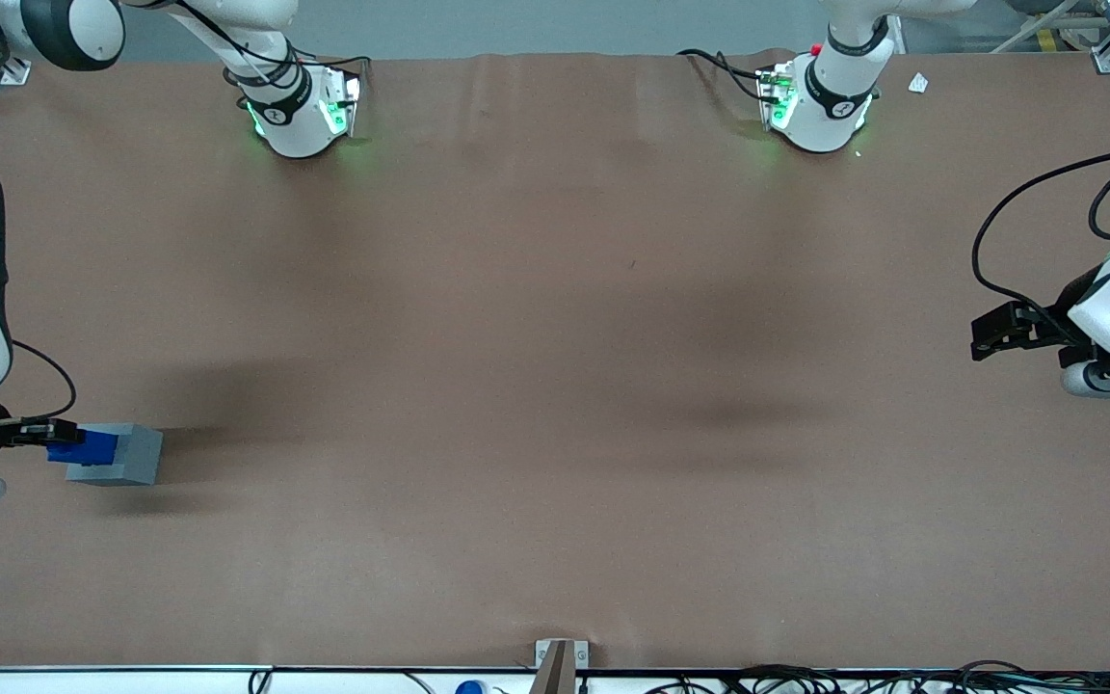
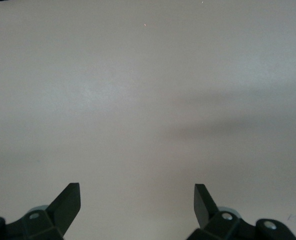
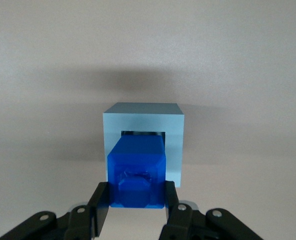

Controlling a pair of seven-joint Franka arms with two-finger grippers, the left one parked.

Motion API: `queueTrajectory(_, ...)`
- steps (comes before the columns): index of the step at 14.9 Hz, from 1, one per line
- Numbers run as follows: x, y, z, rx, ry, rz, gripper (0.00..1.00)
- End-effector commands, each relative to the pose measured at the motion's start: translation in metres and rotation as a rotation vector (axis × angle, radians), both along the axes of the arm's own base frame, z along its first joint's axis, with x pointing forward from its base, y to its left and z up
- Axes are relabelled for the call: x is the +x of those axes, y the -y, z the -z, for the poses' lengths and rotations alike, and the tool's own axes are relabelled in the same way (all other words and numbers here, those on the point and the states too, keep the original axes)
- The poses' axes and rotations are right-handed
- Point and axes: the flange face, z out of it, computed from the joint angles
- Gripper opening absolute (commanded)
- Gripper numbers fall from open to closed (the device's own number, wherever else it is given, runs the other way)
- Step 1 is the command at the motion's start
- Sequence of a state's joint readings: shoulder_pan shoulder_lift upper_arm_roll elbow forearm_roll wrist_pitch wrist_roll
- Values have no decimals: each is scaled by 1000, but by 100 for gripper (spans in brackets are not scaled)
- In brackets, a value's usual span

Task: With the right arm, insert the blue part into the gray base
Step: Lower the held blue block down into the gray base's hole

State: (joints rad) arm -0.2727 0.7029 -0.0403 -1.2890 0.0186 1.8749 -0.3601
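Tool [image 3: 136,200] around blue part [image 3: 136,172]

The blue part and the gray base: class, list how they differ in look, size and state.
The blue part is bright blue; the gray base is pale matte gray. The blue part is narrower than the gray base. The end effector, above the base, grips the blue part, its end at the base's square recess; the gray base hangs above the table. Both are blocky.
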Motion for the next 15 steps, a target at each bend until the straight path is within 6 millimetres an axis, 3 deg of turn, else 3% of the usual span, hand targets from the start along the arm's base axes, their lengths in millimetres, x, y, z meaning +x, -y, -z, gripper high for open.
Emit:
queueTrajectory(1,0,5,4,2,7,-9,24)
queueTrajectory(11,3,6,8,-2,22,-7,25)
queueTrajectory(15,3,6,10,-1,21,-5,46)
